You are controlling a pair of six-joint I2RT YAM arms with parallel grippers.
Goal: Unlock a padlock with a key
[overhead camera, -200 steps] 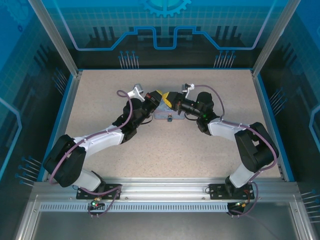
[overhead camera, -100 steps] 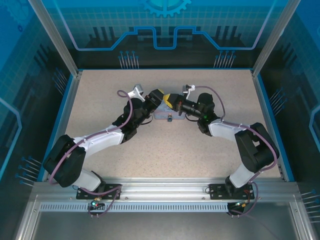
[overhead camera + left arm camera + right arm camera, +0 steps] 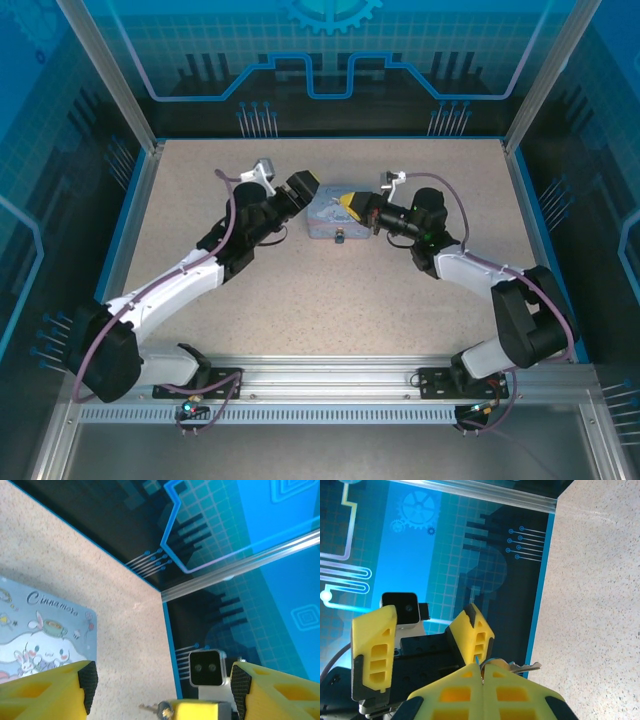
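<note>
Left end effector withdrew; key sits pinched in right end effector.

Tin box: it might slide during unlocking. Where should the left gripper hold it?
Probably its left end, from the left: the tin box lies flat, the open left gripper faces that end, and the right gripper crowds the other.

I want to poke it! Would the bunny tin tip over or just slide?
Probably slide: the tin lies flat and low on the table. Its printed lid looks smooth, so it may be slippery to grip.
</note>
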